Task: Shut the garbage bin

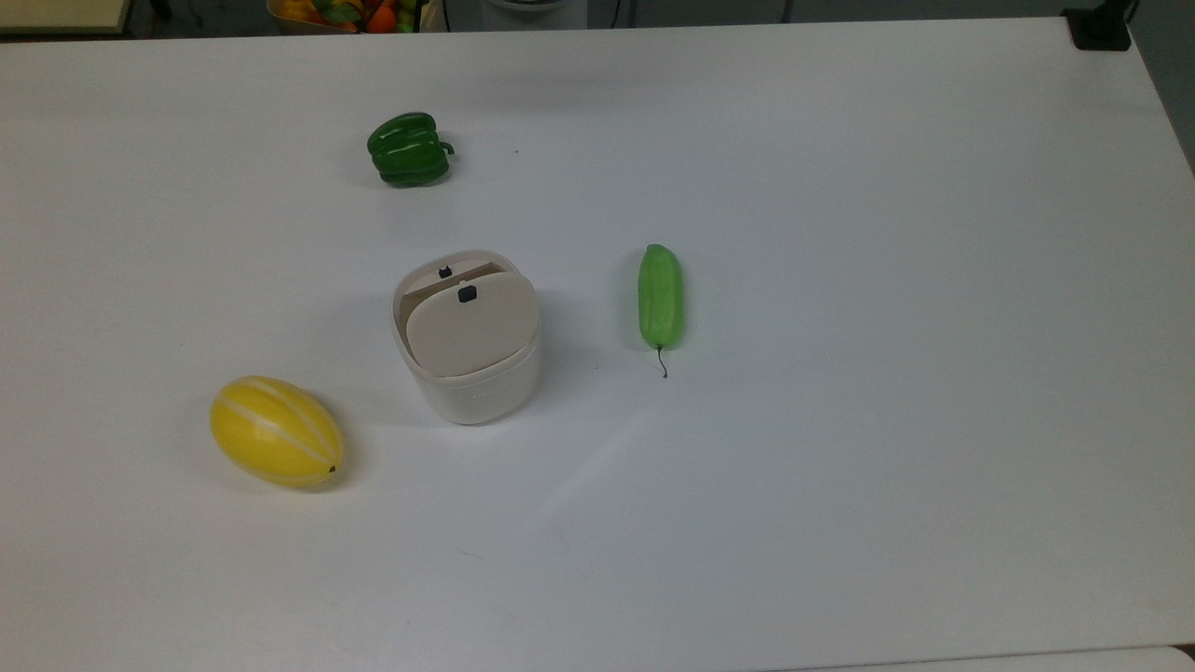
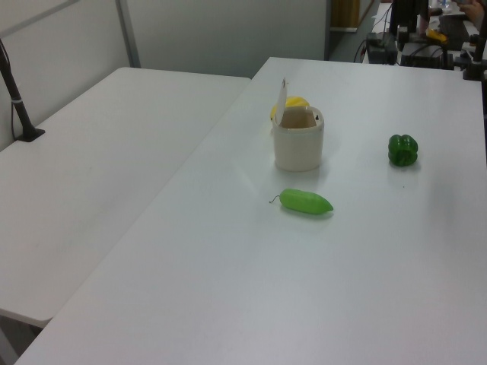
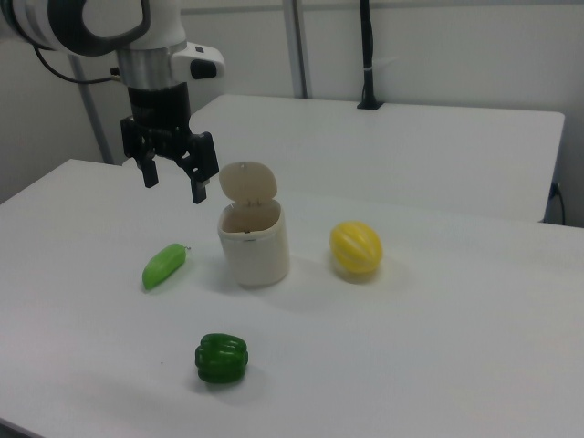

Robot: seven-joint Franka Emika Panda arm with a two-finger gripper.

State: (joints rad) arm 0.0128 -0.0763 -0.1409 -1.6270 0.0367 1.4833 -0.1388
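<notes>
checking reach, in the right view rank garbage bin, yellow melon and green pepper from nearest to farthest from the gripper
1. Garbage bin, lid up, just right of and below the open gripper in the right view.
2. Green pepper, low, near the front edge.
3. Yellow melon, beyond the bin on the right view's right; close to the pepper's rank.

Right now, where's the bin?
The bin stands near the middle of the table, lid up. In the top view the melon is to its lower left, the cucumber to its right, the pepper above.

Melon point(image 1: 276, 431), pepper point(image 1: 408, 149), cucumber point(image 1: 660, 296) (well apart)
</notes>
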